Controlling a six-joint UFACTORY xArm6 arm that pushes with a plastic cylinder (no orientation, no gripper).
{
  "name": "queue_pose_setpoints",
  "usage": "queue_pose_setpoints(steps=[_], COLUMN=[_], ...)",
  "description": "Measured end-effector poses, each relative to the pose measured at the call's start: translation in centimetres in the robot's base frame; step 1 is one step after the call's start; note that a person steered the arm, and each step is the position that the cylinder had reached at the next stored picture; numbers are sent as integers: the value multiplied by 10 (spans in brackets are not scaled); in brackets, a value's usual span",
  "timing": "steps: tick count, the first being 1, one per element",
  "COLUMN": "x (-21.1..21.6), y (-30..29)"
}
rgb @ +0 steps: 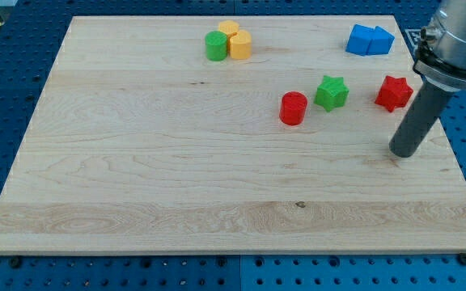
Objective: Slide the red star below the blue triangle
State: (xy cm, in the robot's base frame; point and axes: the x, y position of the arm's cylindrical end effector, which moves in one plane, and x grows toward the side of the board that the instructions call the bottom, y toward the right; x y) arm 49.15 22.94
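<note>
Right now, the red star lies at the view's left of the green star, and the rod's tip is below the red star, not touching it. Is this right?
Not quite. The camera view shows the red star at the view's right of the green star, not its left. The rest holds: my tip is below the red star and apart from it.

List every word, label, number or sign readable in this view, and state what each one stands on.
None: no readable text stands on the wooden board, the red star, the blue triangle, the other blocks, or the arm.
My tip sits just below and to the view's right of the red star, unmarked.
</note>
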Motion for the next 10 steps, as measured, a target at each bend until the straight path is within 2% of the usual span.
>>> queue_pose_setpoints(steps=[1, 2, 6, 10], x=[-36, -41, -131, -151], y=[6, 6, 6, 6])
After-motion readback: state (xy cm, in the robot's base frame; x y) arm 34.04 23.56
